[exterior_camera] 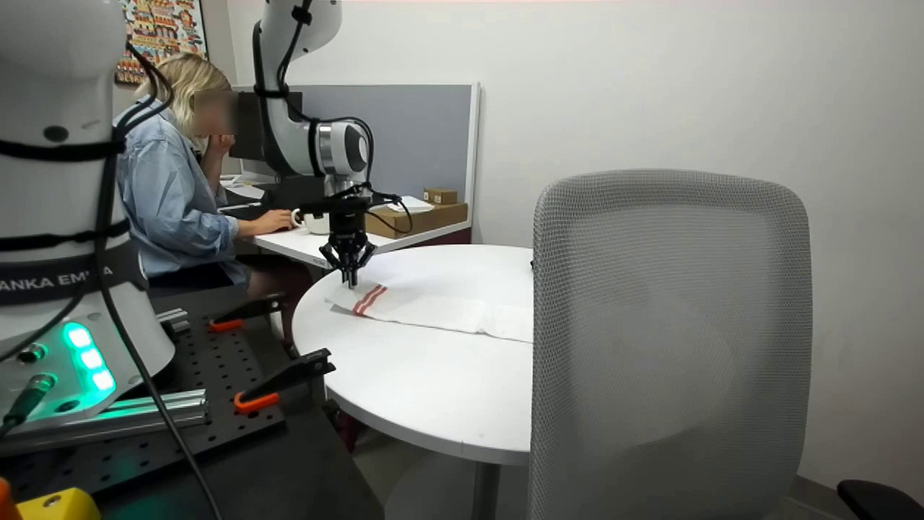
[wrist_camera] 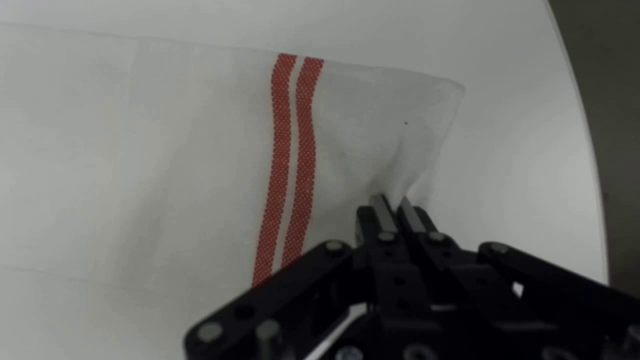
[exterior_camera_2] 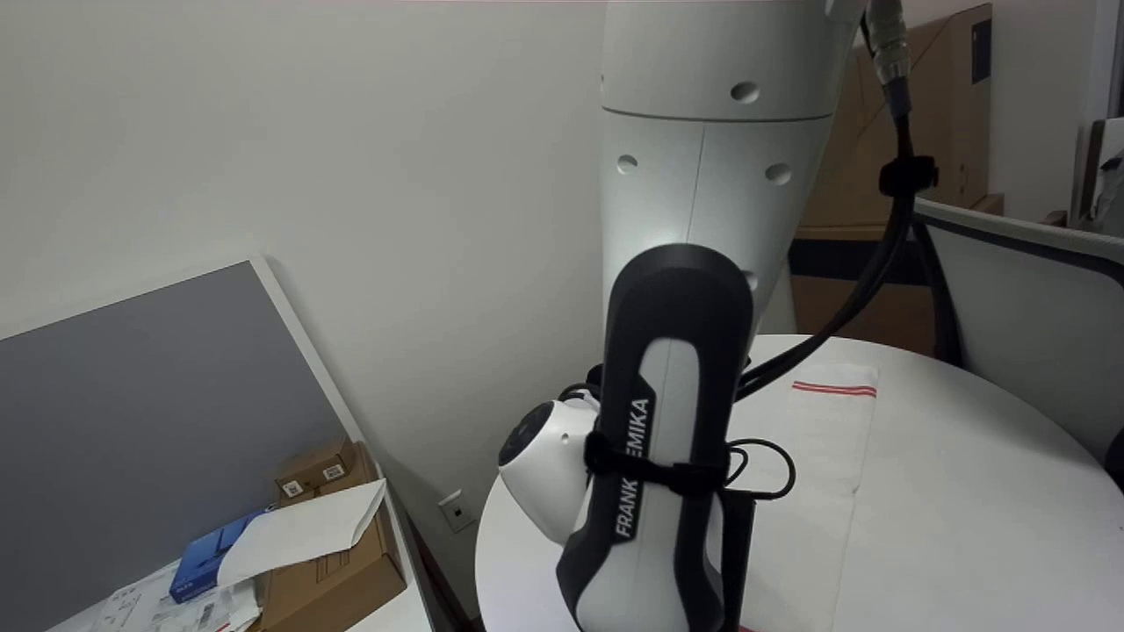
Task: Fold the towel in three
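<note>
"On the round white tabletop [exterior_camera: 411,390], what does the thin white rectangular cloth towel [wrist_camera: 210,150] look like?"

"A long flat strip, one end near the tabletop's edge, crossed by two red woven stripes [wrist_camera: 306,145]. A matching pair [exterior_camera_2: 834,390] shows at the opposite end in an exterior view, so neither end looks folded over yet."

"And the black two-fingered gripper [wrist_camera: 398,206]?"

"Down at the edge-side end, past the stripes. Its fingertips [wrist_camera: 384,216] sit nearly together, creases running into them; I read that as a pinch on the cloth."

"Which step, then?"

"Taking hold for the first fold, I'd say. Whether the strip is doubled lengthwise, I can't tell."

"What does the next move call for?"

"A slight lift to test the pinch, then a low arc inward along the strip, setting the end down short of the opposite stripes so there's room for the last flap. Too fast, and limp fabric may drag or bunch."
</note>
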`<move>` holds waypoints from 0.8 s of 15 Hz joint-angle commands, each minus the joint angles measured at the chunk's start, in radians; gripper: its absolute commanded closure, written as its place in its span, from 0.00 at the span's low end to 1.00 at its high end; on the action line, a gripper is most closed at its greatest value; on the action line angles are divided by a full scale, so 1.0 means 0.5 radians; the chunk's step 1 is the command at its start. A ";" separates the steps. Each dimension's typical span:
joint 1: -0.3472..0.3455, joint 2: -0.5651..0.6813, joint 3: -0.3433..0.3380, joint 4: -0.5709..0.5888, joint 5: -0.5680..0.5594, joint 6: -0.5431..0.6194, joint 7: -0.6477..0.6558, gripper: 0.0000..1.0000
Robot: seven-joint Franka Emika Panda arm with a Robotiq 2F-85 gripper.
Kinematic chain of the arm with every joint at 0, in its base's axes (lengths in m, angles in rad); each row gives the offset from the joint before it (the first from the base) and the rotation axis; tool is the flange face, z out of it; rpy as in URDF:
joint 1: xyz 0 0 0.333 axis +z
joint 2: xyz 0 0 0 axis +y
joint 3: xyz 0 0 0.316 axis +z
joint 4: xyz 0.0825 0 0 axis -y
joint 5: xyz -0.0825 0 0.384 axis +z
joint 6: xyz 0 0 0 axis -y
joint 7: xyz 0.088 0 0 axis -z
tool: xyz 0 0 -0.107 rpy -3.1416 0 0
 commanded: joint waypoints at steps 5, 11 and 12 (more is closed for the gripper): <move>-0.119 -0.596 0.271 -0.011 0.387 -0.390 -0.462 0.99; -0.100 -0.774 0.417 0.178 0.550 -0.680 -0.869 0.99; -0.088 -0.784 0.439 0.225 0.555 -0.727 -0.918 0.99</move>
